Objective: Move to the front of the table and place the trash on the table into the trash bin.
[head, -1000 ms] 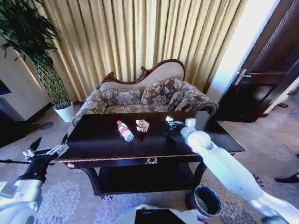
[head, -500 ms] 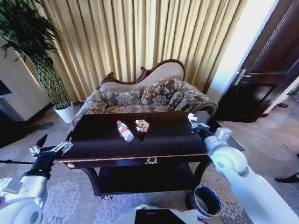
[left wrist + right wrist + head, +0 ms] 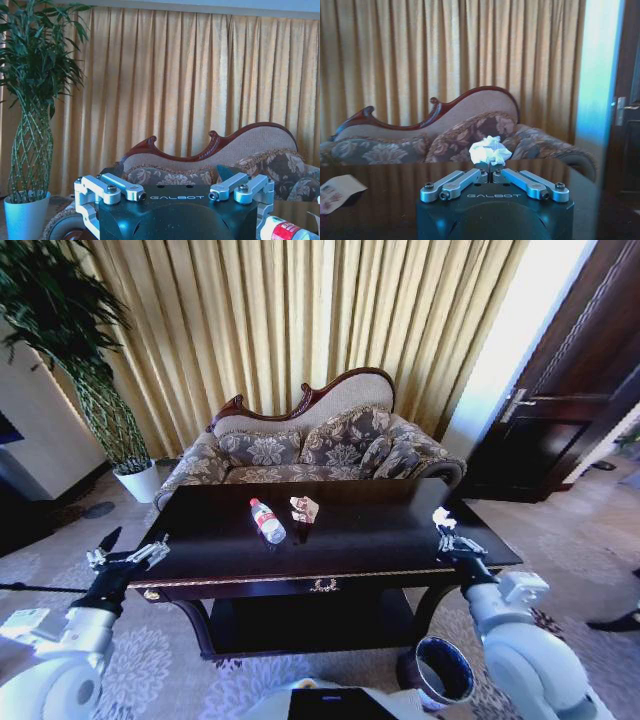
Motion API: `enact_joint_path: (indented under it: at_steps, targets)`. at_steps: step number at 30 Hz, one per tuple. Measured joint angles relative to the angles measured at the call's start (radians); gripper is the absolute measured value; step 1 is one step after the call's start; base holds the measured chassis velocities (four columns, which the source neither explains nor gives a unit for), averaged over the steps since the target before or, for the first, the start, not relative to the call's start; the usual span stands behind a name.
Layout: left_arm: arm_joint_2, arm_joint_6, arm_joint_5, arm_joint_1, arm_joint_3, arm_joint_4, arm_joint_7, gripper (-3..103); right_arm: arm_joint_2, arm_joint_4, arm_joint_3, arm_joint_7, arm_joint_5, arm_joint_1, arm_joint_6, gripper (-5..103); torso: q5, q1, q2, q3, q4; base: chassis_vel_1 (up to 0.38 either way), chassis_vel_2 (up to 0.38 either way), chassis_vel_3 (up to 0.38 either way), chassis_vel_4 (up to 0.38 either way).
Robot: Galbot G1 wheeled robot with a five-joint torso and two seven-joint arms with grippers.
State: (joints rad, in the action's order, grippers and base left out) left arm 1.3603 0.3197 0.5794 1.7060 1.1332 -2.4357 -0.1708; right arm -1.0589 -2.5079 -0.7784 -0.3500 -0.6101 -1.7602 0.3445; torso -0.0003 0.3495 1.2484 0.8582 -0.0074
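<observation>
The dark glossy table stands in front of me. On its top lie a clear bottle with a red cap and a pinkish-white wrapper wad. My right gripper hovers over the table's right end, shut on a white paper wad; the same paper wad sits pinched at the fingertips of the right gripper in the right wrist view. My left gripper is open beside the table's left end. The trash bin stands on the floor below the table's right front corner.
A floral sofa sits behind the table, with gold curtains beyond. A tall plant in a white pot stands at the far left. A dark door is at the right. Patterned carpet surrounds the table.
My right gripper carried the white paper wad from the table's far middle-right toward me and rightward, to the table's right end. The left gripper drifted slightly nearer the table.
</observation>
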Motion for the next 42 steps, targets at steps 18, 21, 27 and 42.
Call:
enact_joint_path:
  at_steps: [18,21,27,42]
  targets:
    - [0.009,0.035,0.0,0.014,0.003,-0.046,-0.005,100,0.021,0.005,0.036,0.034,-0.05,0.056,0.0,1,0.0003,0.0,0.0,0.0,-0.0001,0.022,-0.02,-0.022,0.024]
    - [0.02,0.038,-0.004,0.02,-0.002,-0.055,-0.006,100,0.02,0.006,0.038,0.034,-0.05,0.059,0.0,1,0.0002,0.0,0.0,0.0,-0.0001,0.139,-0.133,-0.142,0.13]
    - [0.03,0.039,-0.011,0.023,-0.009,-0.062,-0.007,100,0.02,0.006,0.036,0.034,-0.051,0.059,0.0,1,0.0002,0.0,0.0,0.0,-0.0002,0.169,-0.172,-0.172,0.166]
    - [0.034,0.038,-0.014,0.018,-0.004,-0.061,-0.015,100,-0.025,0.151,0.063,0.031,-0.043,0.054,0.056,1,-0.0001,0.0,0.0,0.0,0.0,0.086,-0.083,-0.079,0.079]
